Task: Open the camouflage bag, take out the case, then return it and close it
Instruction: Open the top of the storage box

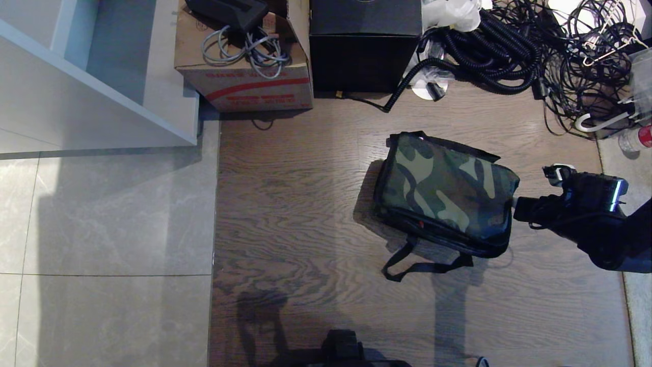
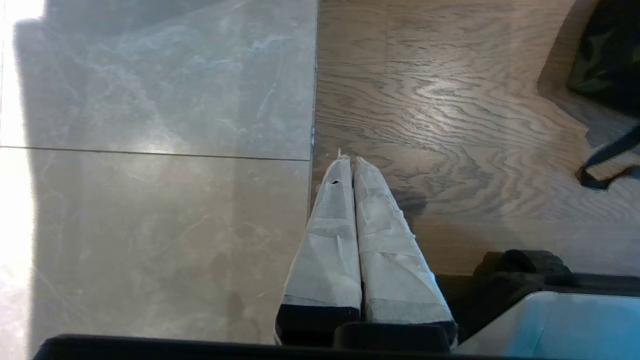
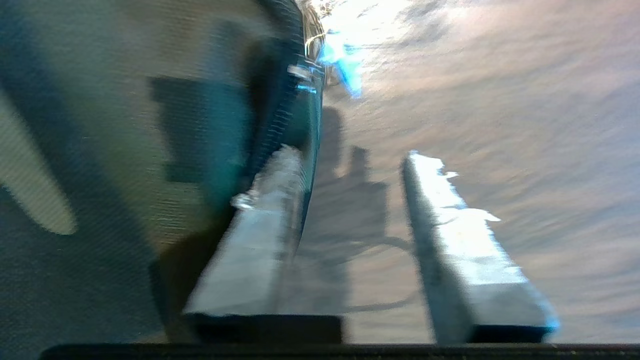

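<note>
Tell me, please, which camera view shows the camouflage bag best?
The head view: the whole camouflage bag lies closed on the wood floor, its strap trailing in front. The right wrist view gives only a blurred close-up of one side, and the left wrist view catches just a dark corner.

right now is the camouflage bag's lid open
No, in the head view the camouflage bag lies on the wood floor with its lid down flat, no lining or contents showing.
</note>
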Available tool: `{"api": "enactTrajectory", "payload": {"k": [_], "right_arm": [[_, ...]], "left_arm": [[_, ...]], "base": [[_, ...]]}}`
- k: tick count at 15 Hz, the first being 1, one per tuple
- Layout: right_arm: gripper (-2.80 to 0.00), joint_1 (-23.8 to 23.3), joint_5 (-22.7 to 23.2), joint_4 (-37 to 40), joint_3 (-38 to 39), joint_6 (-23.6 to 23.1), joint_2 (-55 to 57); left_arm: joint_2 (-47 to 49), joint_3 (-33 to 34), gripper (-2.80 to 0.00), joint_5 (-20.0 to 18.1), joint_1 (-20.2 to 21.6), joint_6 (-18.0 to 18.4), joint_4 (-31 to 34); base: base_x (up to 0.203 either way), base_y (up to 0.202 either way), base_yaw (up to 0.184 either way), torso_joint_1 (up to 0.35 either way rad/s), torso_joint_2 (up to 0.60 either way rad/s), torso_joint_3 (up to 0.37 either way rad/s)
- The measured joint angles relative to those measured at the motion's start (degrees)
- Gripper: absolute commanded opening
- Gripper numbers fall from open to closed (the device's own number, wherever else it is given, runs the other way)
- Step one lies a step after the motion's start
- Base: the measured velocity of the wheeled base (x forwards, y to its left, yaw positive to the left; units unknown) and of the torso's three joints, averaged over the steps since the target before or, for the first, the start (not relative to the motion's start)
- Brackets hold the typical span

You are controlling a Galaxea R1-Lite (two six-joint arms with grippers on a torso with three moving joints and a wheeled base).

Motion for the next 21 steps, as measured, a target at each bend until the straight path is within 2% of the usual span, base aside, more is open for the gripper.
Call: {"api": "enactTrajectory", "payload": {"k": [3, 5, 6, 9, 13, 16, 18, 21], "right_arm": [[0.00, 5.31, 0.06, -0.95, 2.51, 7.18, 1.50], [0.00, 8.88, -2.27, -0.43, 5.01, 12.37, 1.58], [0.00, 9.92, -2.97, -0.44, 6.58, 13.41, 1.19], [0.00, 10.27, -3.18, 0.29, 8.82, 13.14, -1.12], [0.00, 4.93, -3.01, 6.26, 8.84, 6.97, -8.79], [0.00, 3.52, -3.01, 7.81, 9.75, 7.07, -14.32], [0.00, 3.85, -2.95, 8.45, 10.90, 12.15, -16.67], [0.00, 8.17, -2.48, 10.37, 12.26, 20.52, -18.43]], "left_arm": [[0.00, 0.00, -2.80, 0.00, 0.00, 0.00, -0.02], [0.00, 0.02, -2.80, -0.02, 0.06, 0.02, -0.02], [0.00, 0.02, -2.80, 0.00, -0.01, 0.02, -0.02], [0.00, 0.02, -2.80, -0.02, 0.05, 0.00, -0.03], [0.00, 0.02, -2.80, 0.00, 0.05, 0.00, -0.04], [0.00, 0.02, -2.80, 0.00, 0.00, 0.00, -0.02], [0.00, 0.02, -2.80, 0.00, 0.00, 0.00, -0.02], [0.00, 0.02, -2.80, 0.01, 0.00, 0.00, -0.02]], "base": [[0.000, 0.000, 0.000, 0.000, 0.00, 0.000], [0.000, 0.000, 0.000, 0.000, 0.00, 0.000], [0.000, 0.000, 0.000, 0.000, 0.00, 0.000], [0.000, 0.000, 0.000, 0.000, 0.00, 0.000], [0.000, 0.000, 0.000, 0.000, 0.00, 0.000], [0.000, 0.000, 0.000, 0.000, 0.00, 0.000], [0.000, 0.000, 0.000, 0.000, 0.00, 0.000], [0.000, 0.000, 0.000, 0.000, 0.00, 0.000]]}}
